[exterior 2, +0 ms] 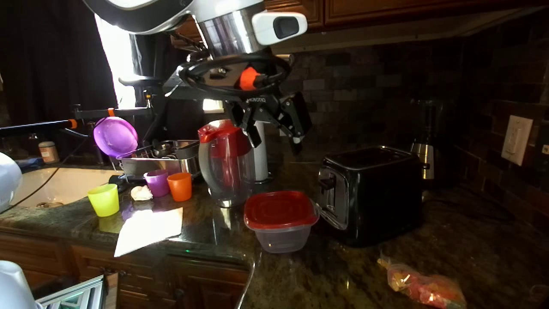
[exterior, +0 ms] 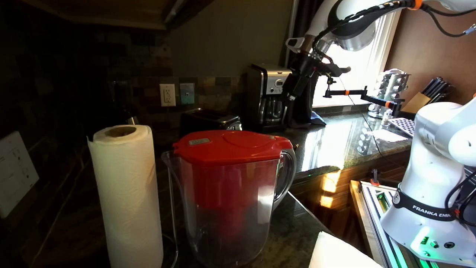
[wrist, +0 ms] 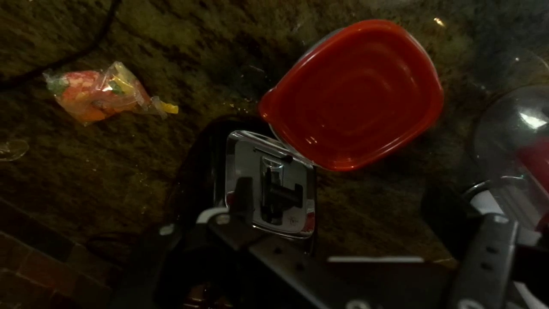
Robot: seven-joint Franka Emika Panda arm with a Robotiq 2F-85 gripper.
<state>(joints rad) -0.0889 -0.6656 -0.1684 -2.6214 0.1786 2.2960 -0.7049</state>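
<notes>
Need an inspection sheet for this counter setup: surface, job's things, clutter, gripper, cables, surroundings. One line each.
Surface: dark mottled stone countertop, glossy where light falls.
Job's things: red-lidded container stands upright beside the black toaster; whether they touch is unclear.
Clutter: clear bag of colourful pieces, pitcher, paper towel roll, yellow cup, purple cup, orange cup, purple bowl, white sheet.
Gripper: open, holding nothing, raised above the countertop.
Cables: black cable along the arm; dark cord on the countertop near that bag.
Surroundings: coffee maker, knife block, wall outlet, sink.
</notes>
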